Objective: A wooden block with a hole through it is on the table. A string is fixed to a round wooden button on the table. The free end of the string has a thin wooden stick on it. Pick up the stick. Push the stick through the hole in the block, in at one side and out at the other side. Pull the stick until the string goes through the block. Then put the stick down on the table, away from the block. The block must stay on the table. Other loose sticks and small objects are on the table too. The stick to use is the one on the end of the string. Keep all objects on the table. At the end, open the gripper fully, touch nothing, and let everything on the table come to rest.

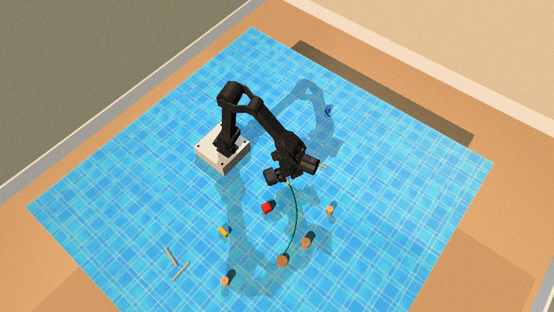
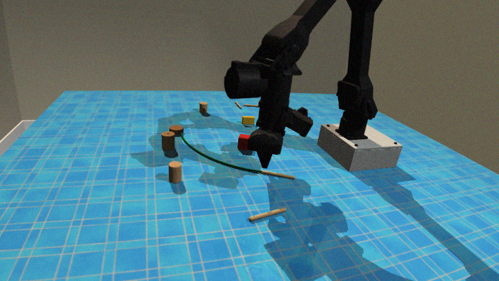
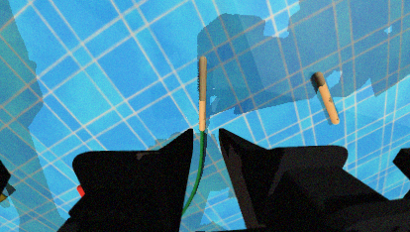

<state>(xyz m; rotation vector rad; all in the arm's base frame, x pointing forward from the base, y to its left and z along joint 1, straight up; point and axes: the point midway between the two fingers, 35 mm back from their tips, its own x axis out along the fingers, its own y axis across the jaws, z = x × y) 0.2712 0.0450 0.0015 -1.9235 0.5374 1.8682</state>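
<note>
The thin wooden stick lies flat on the blue mat, joined to a green string. The string curves back to the round wooden button. My gripper points down just above the stick's string end. Its fingers stand a narrow gap apart with nothing between them. In the top view the arm hides most of the stick. A small red block sits close behind the gripper; I cannot make out a hole in it.
A loose stick lies near the gripper, and two more lie far off. Three wooden cylinders stand around the button. There is a yellow block, a small blue object and the arm's grey base.
</note>
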